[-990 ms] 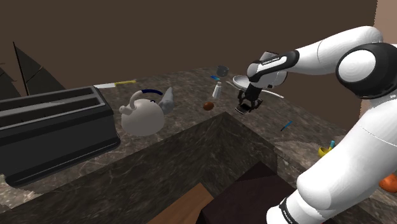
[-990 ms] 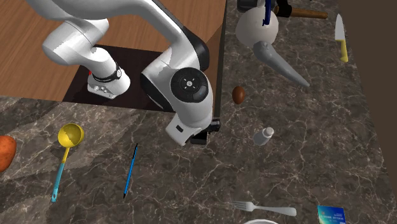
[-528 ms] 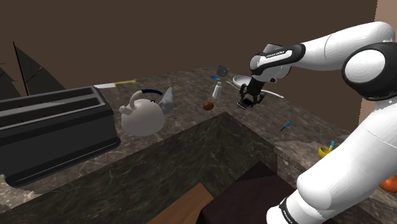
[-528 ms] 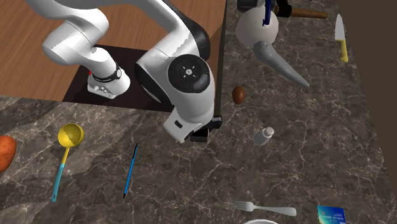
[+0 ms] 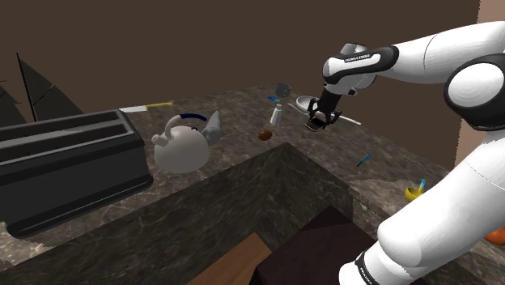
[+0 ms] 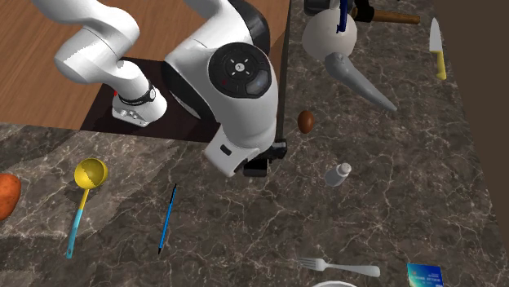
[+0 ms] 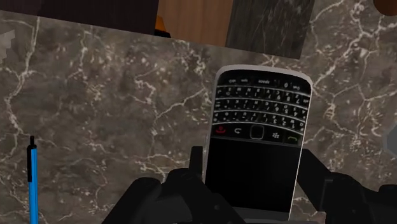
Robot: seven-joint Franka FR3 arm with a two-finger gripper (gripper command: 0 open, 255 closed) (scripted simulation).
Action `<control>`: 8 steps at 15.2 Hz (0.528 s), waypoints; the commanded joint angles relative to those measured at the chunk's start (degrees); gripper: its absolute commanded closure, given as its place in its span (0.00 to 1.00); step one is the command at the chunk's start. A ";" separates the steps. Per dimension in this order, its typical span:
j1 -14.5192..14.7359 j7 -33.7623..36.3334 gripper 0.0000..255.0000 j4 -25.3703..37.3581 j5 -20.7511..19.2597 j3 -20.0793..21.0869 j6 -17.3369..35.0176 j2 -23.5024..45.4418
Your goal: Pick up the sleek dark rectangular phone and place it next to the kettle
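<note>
Work surface: dark marbled stone counter (image 5: 243,120), turning a corner, backed by a brown wall (image 5: 202,40). The gripper (image 5: 318,122), upper right of centre in the shoulder view, is clamped on the dark keypad phone (image 7: 257,137) above the counter. The white kettle (image 5: 184,144) stands left of centre; contents not visible.

Dark veined marble counter (image 5: 235,109) (L-shaped, wrapping a recess), plain brown wall (image 5: 202,40) behind, wooden floor (image 6: 24,65) below, dim light.

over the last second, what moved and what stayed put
The gripper, clasping the keypad phone, rose and shifted slightly toward the shoulder view's right. The white kettle, the shaker and the blue pen stayed where they were.
</note>
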 commanded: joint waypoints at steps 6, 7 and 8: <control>-0.05 0.35 1.00 3.93 -0.35 -0.04 -5.22 -1.30; -0.05 0.41 1.00 4.54 -0.39 -0.04 -5.97 -1.44; -0.05 0.46 1.00 5.16 -0.42 -0.04 -6.72 -1.57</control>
